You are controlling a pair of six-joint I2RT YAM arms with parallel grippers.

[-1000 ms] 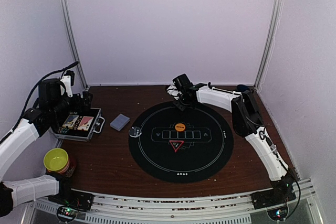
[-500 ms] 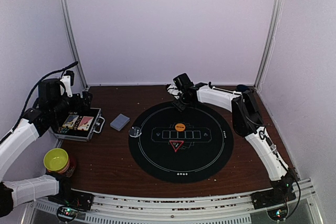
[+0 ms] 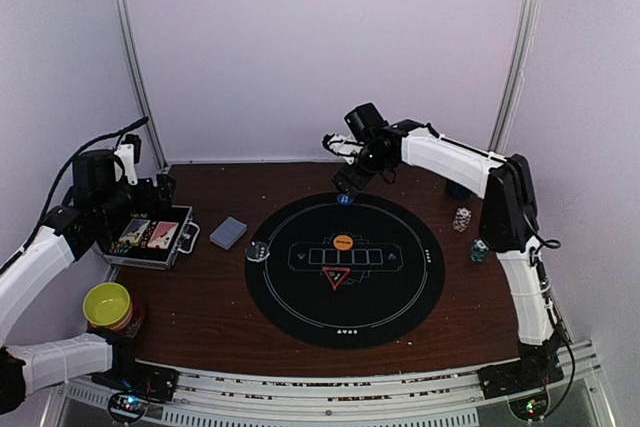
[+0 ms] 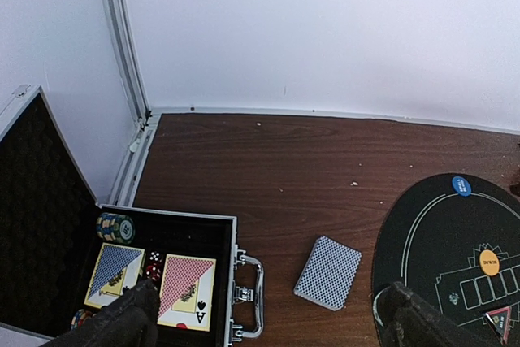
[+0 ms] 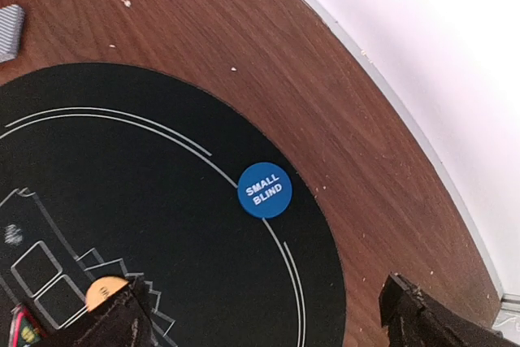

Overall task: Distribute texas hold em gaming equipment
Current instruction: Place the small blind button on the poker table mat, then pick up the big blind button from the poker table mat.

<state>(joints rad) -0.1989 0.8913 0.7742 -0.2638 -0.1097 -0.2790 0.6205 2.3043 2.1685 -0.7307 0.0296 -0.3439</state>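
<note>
Blue button (image 5: 264, 190), orange button (image 3: 343, 241) and triangle (image 3: 334, 278) sit on the mat (image 3: 400, 297); cards (image 3: 228, 232) left of it await dealing; left gripper (image 4: 272, 323) and right gripper (image 5: 272, 314) both released, empty.

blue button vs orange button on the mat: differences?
Colour: the blue button has white lettering, the orange button dark print. Place: blue lies on the ring line at the mat's far edge; orange near the centre, beside the row of boxes. Text: blue reads SMALL BLIND; orange's is unreadable. Both are flat round discs on the mat.
</note>
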